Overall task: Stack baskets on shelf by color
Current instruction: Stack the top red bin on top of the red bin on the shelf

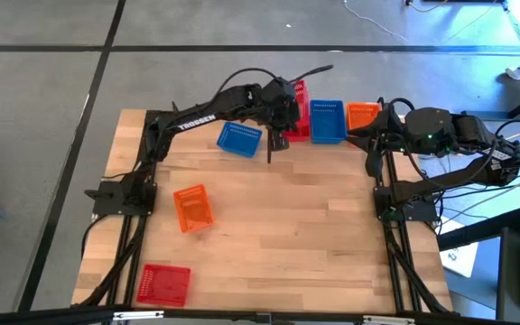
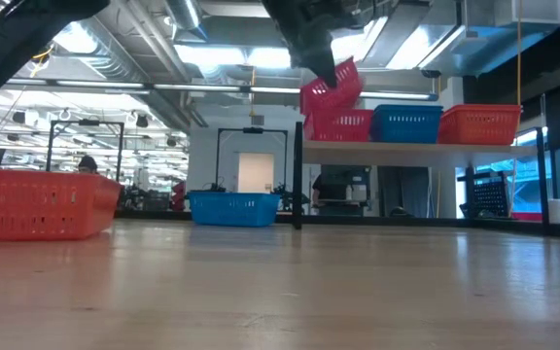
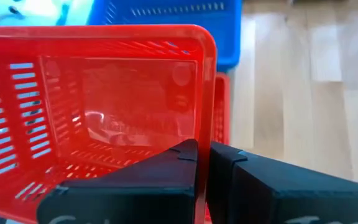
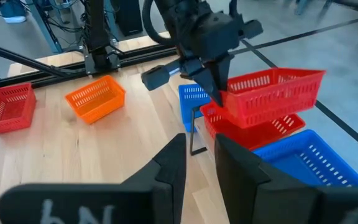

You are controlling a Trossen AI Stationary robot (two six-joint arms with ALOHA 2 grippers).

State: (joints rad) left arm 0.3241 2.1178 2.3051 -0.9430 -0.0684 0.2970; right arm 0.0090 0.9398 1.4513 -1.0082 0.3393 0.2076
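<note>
My left gripper (image 4: 216, 93) reaches over the shelf (image 2: 406, 148) at the table's far edge, shut on a red basket (image 4: 272, 93). That basket hangs tilted just above a second red basket (image 2: 338, 124), which stands on the shelf. Beside it on the shelf stand a blue basket (image 2: 406, 122) and an orange basket (image 2: 479, 122). On the tabletop rest a blue basket (image 1: 239, 138), an orange basket (image 1: 192, 208) and a red basket (image 1: 163, 284). My right gripper (image 4: 201, 162) waits open near the shelf's right end, touching nothing. My left gripper pinches the held red basket by its short end wall (image 3: 202, 124), one finger inside (image 3: 179, 162) and one outside (image 3: 241, 165). The fingers come from above, slanting down. The basket is lifted clear and tilted, with its far end higher, over the lower red basket (image 4: 253, 127).
A black shelf post (image 1: 270, 144) stands close to the left gripper and the blue basket on the table. The table's middle and near right part (image 1: 305, 235) are bare wood. Black frame rails (image 1: 395, 244) run along both sides.
</note>
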